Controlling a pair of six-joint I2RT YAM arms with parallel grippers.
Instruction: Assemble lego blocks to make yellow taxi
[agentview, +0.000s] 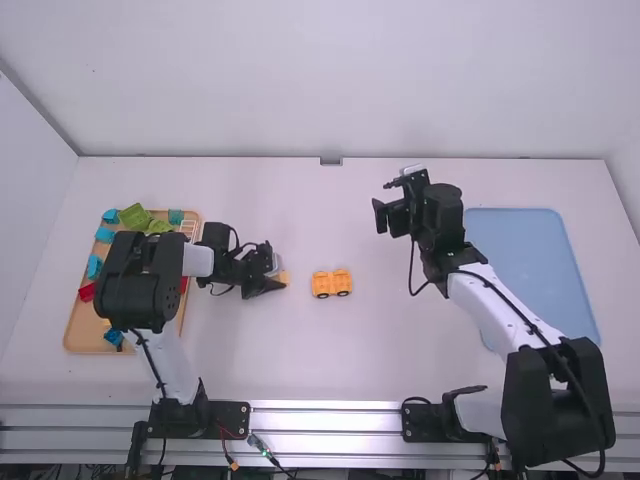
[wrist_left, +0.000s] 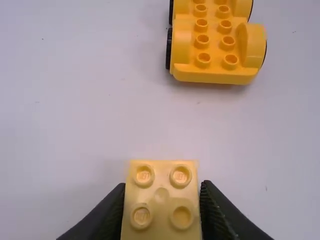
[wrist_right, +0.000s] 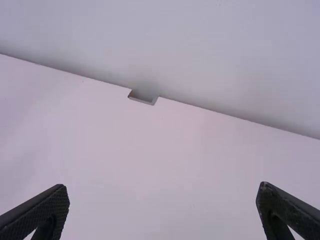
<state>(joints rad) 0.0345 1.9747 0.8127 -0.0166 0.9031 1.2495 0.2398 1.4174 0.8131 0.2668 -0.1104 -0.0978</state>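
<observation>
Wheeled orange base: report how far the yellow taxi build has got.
Only just begun: the wheeled base stands on the table. In hand: the left gripper grips a yellow block, apart from the base. Remaining: that block likely goes onto the base's bare studs; more may follow, as other blocks lie in the tray.

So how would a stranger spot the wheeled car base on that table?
On the white table, look between the wooden tray and the blue tray. In that middle stretch sits the orange-yellow Lego car base. Its black-edged wheels set it apart from the paler yellow block between the jaws of the left gripper.
</observation>
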